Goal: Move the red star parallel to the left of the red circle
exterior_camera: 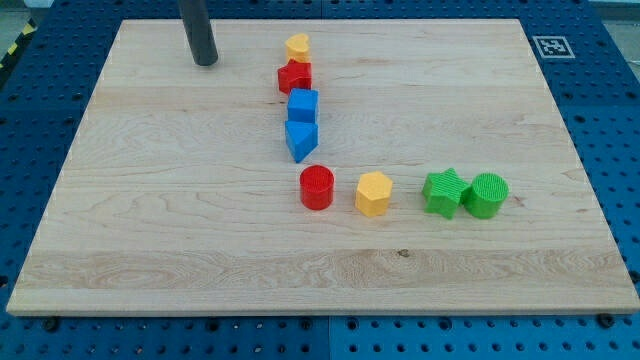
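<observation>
The red star (294,77) lies near the view's top centre, touching a yellow block (297,46) above it and a blue cube (303,104) below it. The red circle (317,187) stands lower, near the board's middle. My tip (205,61) is at the view's top left, well to the left of the red star and apart from every block.
A blue triangular block (300,138) sits under the blue cube. A yellow hexagon (374,193) lies right of the red circle. A green star (443,192) and a green circle (487,194) touch further right. The wooden board (150,250) ends at blue pegboard.
</observation>
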Motion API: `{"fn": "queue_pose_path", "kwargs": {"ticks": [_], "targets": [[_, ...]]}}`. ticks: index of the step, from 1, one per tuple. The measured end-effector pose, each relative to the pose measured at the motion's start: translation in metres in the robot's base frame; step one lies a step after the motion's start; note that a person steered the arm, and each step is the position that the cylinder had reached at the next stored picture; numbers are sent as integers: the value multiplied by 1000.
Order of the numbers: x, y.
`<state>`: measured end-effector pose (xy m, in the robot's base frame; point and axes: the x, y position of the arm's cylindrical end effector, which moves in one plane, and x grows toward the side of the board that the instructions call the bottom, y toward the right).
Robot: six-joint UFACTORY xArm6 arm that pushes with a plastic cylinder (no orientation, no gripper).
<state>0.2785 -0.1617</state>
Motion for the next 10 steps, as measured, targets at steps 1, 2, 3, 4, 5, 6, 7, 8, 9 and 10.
{"fn": "queue_pose_path", "kwargs": {"ticks": [1, 2, 3, 4, 5, 6, 7, 8, 9, 10], "targets": [[0, 0], [1, 0], [1, 1], [1, 33], [0, 51], [0, 56], [0, 63], [2, 65], [5, 61], [5, 67]]}}
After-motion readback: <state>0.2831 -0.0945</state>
